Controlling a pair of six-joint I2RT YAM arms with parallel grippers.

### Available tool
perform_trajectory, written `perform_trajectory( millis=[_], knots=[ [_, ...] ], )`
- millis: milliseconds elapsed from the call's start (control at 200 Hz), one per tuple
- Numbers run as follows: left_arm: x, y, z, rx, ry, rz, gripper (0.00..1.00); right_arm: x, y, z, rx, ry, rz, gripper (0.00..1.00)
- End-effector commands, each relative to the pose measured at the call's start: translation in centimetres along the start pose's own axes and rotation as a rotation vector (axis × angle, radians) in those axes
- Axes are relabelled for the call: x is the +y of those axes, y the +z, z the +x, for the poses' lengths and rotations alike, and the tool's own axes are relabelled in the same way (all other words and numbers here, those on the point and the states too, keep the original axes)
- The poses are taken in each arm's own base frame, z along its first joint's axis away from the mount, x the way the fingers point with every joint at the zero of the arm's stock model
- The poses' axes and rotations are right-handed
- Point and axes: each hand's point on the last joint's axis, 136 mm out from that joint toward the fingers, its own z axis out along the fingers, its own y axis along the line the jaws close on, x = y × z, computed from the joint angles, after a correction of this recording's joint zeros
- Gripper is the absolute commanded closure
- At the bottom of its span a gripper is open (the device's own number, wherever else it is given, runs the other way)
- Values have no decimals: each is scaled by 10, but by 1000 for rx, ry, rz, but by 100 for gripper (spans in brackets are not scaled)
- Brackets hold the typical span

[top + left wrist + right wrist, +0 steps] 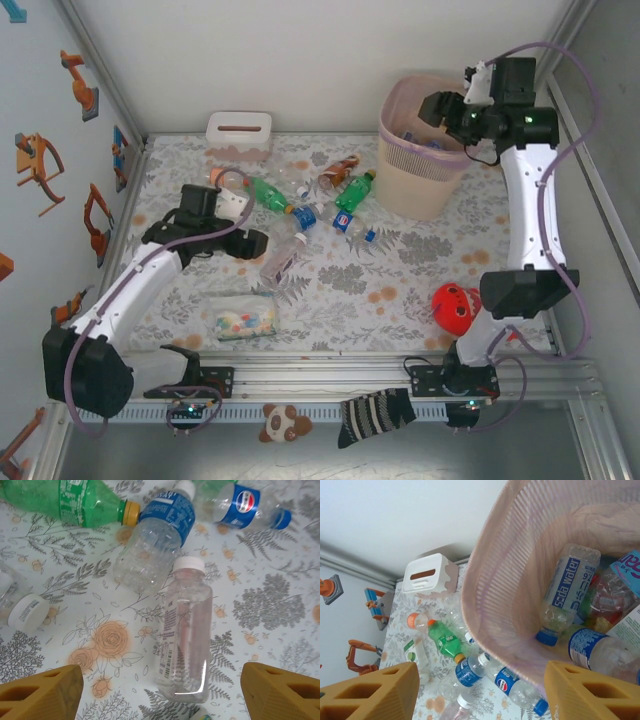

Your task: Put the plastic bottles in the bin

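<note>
Several plastic bottles lie in the middle of the table: a green one (262, 192), a blue-labelled one (305, 215), a Pepsi one (352, 225) and a clear white-capped one (283, 258). My left gripper (250, 243) hovers open just left of the clear bottle. In the left wrist view that bottle (186, 635) lies between the spread fingers of the left gripper (162, 690), untouched. My right gripper (440, 108) hangs open over the beige-pink bin (425, 145). In the right wrist view the bin (520, 580) holds a soda-water bottle (567, 587) and others, with nothing in the right gripper (477, 690).
A white tissue box (239, 134) stands at the back left. A flat clear packet of coloured pieces (240, 318) lies near the front, a red rounded toy (455, 305) at the front right. A panda toy (283, 421) and a striped sock (375, 412) sit on the front rail.
</note>
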Motion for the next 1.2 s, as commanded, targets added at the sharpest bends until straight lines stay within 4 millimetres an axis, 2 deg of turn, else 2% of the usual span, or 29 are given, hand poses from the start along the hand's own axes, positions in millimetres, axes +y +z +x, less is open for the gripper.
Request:
perform_trajectory(
  millis=[0,145,315,451,546,861,1197],
  knots=[
    [7,5,14,96,3,-112,19,10,-17,-1,-58,-35,-4,34],
    [-6,20,28,179,41,-141,18,7,-24,11,-63,-32,3,34],
    [-19,43,45,275,99,-170,10,1,-27,25,-51,-23,15,34],
    [-19,64,58,351,119,-210,3,-1,-28,32,-44,-20,19,34],
    [-19,74,62,384,133,-222,3,-1,-30,35,-43,-22,20,34],
    [-24,93,68,425,150,-177,18,-4,-32,44,-35,-19,19,34],
    [-33,94,66,421,155,-124,44,-2,-40,45,-55,-23,25,35]
  ],
)
